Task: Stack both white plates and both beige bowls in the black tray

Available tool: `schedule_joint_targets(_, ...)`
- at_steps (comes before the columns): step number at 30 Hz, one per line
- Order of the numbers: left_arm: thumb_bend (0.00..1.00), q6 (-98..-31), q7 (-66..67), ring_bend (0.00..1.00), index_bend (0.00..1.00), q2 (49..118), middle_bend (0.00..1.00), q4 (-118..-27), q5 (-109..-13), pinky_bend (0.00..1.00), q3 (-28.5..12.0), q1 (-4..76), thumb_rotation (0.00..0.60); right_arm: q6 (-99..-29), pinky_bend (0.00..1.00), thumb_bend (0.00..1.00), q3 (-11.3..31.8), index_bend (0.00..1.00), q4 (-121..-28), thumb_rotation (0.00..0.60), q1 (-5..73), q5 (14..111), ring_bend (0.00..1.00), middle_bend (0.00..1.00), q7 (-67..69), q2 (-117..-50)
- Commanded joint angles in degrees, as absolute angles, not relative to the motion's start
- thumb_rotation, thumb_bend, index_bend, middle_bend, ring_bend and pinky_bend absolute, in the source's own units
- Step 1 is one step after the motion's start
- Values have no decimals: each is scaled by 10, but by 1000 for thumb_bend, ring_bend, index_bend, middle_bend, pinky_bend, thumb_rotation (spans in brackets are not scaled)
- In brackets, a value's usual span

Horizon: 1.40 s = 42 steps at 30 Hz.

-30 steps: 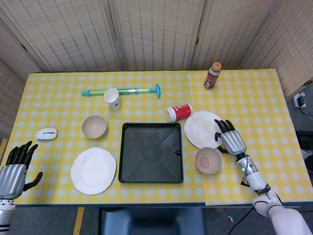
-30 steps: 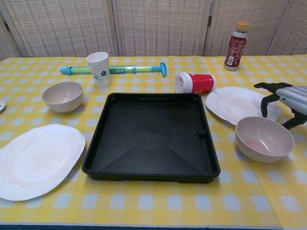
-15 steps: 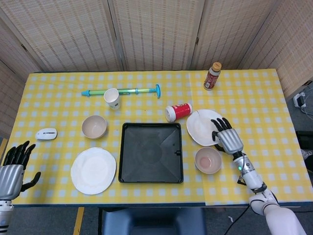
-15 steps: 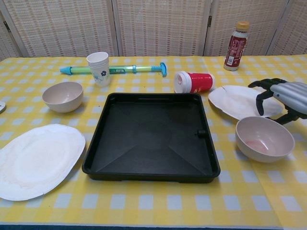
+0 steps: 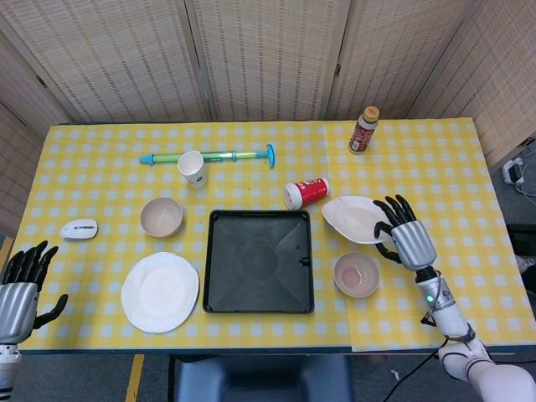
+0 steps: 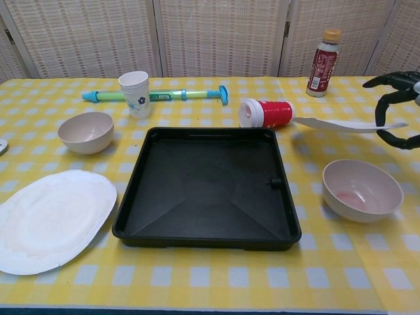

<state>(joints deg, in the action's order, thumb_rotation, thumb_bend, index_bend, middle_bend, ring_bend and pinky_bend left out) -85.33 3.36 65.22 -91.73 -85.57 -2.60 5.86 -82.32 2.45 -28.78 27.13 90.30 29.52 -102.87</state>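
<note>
The black tray lies mid-table with nothing in it. My right hand grips the right edge of a white plate and holds it raised off the cloth, right of the tray. Below it a beige bowl stands on the cloth. A second white plate lies left of the tray, with the other beige bowl behind it. My left hand hovers at the table's front left corner, fingers spread, holding nothing.
A red canister lies on its side behind the tray, close to the lifted plate. Further back are a paper cup, a teal pump and a brown bottle. A white mouse sits far left.
My right hand has closed on the right plate's edge and lifted it from the cloth, moving up and slightly right. The left hand has stayed in place.
</note>
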Motion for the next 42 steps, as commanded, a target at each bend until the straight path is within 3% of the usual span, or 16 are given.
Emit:
schedule_joint_targets(1, 376, -852, 33, 0, 0, 653, 21, -915, -857, 1, -26, 60, 600, -890, 0, 462, 21, 692, -363, 600, 257, 926, 97, 192, 297, -991)
schedule_joint_targets(8, 376, -854, 37, 0, 0, 653, 21, -923, -841, 0, -33, 58, 600, -935, 0, 462, 15, 707, -483, 600, 281, 979, 117, 229, 184, -959)
schedule_joint_targets(18, 376, -850, 47, 0, 0, 648, 5, -934, -825, 0, -35, 53, 600, -841, 0, 462, 3, 708, -642, 600, 342, 1022, 129, 237, 50, -937)
schedule_joint_targets(29, 375, -868, 23, 0, 0, 635, 0, -936, -838, 0, -36, 45, 600, -760, 0, 462, 16, 708, -633, 600, 374, 1004, 128, 237, -23, -997)
schedule_joint_targets(37, 375, -862, 20, 0, 0, 629, 0, -940, -838, 0, -32, 44, 600, -744, 0, 462, 15, 707, -596, 600, 376, 993, 129, 223, -28, -1052)
schedule_joint_targets(42, 375, -877, 17, 0, 0, 633, 0, -931, -843, 0, -36, 41, 600, -740, 0, 462, 9, 575, -560, 600, 383, 1001, 118, 190, -35, -1068)
